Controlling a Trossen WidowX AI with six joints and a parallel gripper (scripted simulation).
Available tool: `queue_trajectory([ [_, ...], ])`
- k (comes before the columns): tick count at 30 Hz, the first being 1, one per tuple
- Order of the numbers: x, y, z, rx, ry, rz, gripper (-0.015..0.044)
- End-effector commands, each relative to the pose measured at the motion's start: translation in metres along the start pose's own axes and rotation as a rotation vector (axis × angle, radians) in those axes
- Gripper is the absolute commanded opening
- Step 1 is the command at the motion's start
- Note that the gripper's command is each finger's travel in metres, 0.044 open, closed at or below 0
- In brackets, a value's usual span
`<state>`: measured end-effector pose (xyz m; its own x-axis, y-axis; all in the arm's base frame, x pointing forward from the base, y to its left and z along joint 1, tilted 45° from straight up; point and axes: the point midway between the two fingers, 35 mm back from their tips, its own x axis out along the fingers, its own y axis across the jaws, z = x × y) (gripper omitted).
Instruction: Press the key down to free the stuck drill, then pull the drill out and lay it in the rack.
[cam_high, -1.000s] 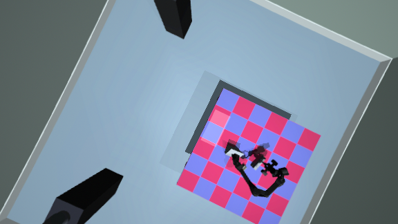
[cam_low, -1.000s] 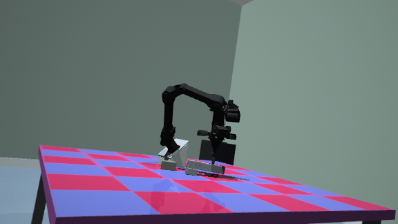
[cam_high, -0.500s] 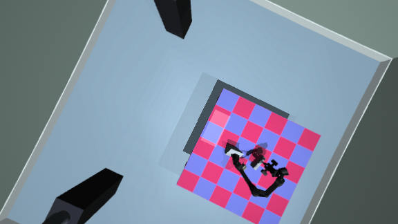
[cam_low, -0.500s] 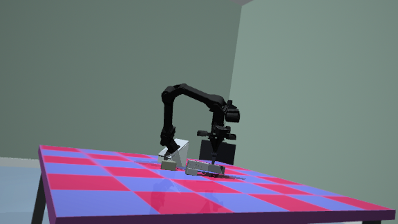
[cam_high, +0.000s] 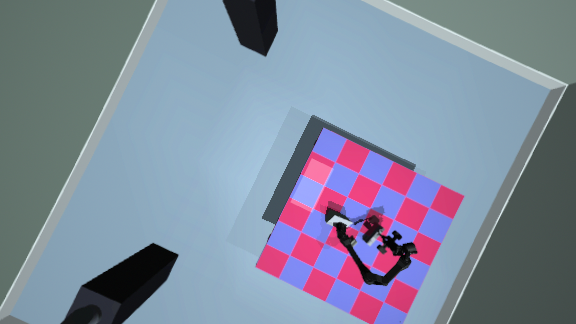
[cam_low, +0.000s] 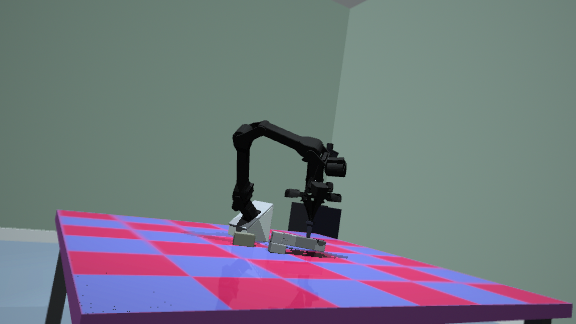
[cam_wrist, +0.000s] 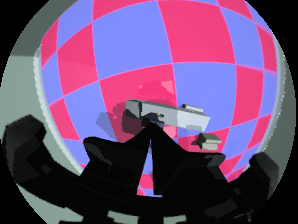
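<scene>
My gripper (cam_low: 310, 233), jaws together on nothing, points straight down at the grey drill block (cam_low: 296, 243) (a small key (cam_low: 244, 239) lies beside) on the checkered table (cam_low: 150, 280)

A slim, matte-black jointed arm (cam_low: 280, 134) ends in a black two-fingered tool (cam_low: 310, 231).

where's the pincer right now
In the exterior view the pincer is shut and points straight down, its tips at the top of the long grey block, right of the small beige block.
</scene>
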<state>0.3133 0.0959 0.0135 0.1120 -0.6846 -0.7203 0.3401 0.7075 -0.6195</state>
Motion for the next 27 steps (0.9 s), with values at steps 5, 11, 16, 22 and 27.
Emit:
queue_trajectory([
  [5,0.021,-0.003,-0.005,-0.004,0.034,-0.033,0.0000],
  [11,0.024,-0.003,-0.005,-0.004,0.034,-0.033,0.0000],
  [16,0.026,-0.004,-0.005,-0.004,0.034,-0.033,0.0000],
  [22,0.029,-0.004,-0.005,-0.004,0.034,-0.033,0.0000],
  [27,0.030,-0.004,-0.005,-0.004,0.034,-0.033,0.0000],
])
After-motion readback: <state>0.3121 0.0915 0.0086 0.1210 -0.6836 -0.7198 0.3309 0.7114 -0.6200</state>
